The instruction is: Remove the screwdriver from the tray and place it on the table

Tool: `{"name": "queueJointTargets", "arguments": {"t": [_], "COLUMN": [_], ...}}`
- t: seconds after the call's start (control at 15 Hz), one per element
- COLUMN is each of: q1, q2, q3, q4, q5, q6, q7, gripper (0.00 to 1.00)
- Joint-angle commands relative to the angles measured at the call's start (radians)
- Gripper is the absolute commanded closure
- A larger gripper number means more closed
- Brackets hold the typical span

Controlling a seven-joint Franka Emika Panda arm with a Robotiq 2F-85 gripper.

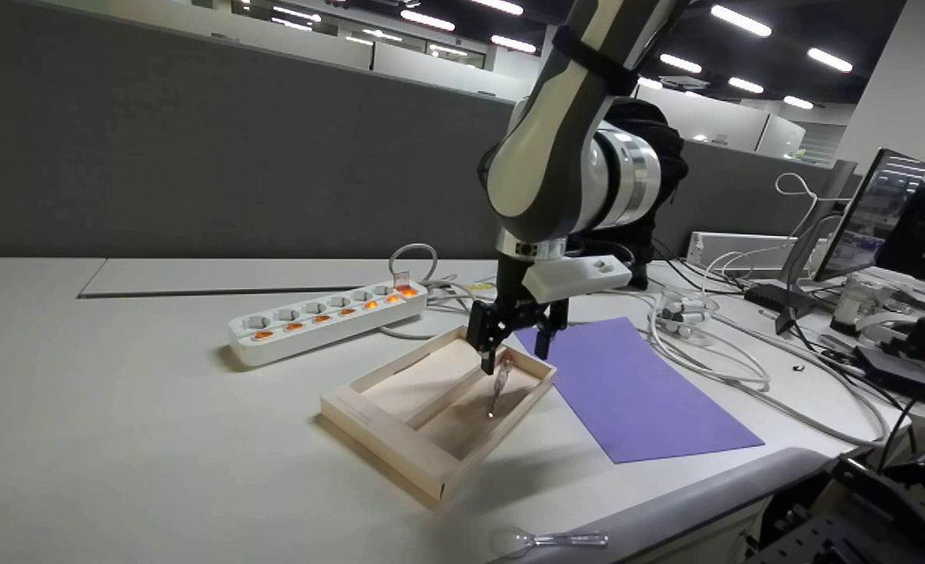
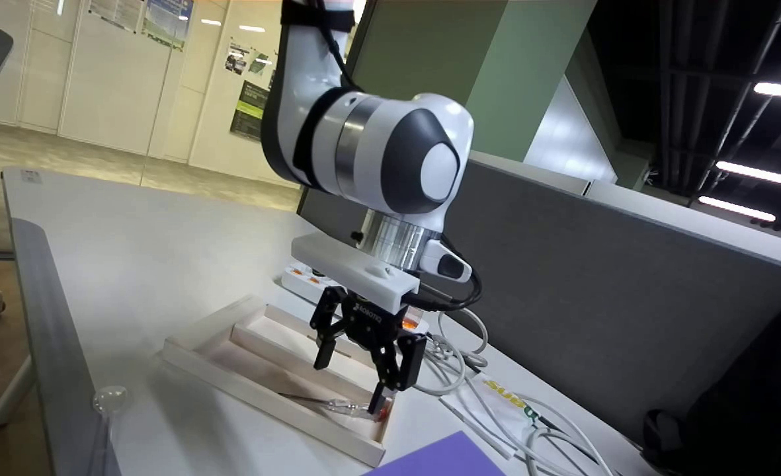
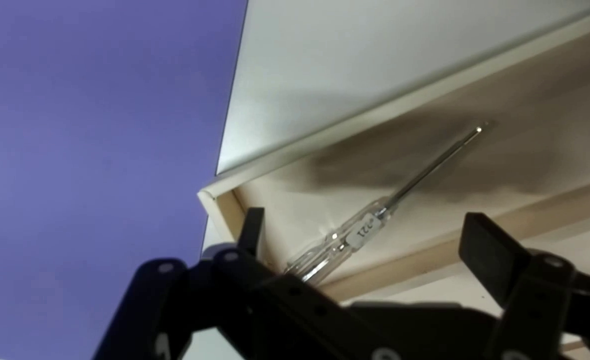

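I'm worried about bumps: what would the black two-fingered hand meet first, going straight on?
Likely the shallow light-wood tray below. The hand points down at it, open; in the wrist view the slender clear-handled screwdriver shows between its fingers. Depth is unclear.

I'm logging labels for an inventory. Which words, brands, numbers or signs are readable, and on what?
"ROBOTIQ": on the gripper.
"221", adjoining mark unclear: white label on the screwdriver.
Too small or blurred: wall posters, lettering on a white item, sticker on the table, marks on a black object.
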Motion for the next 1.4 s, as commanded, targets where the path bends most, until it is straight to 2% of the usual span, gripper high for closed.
{"name": "queueJointTargets", "arguments": {"t": [0.0,0.67,1.33], "q1": [-0.005,0.001,0.012], "q2": [0.000,0.050,0.100], "q3": [0.004,0.007,-0.002], "q4": [0.001,0.038,0.072], "q5": [-0.003,-0.024,-0.040], "q6": [-0.002,-0.008,0.000], "q7": [0.002,-0.044,-0.036], "gripper": [0.00,0.00,0.00]}}
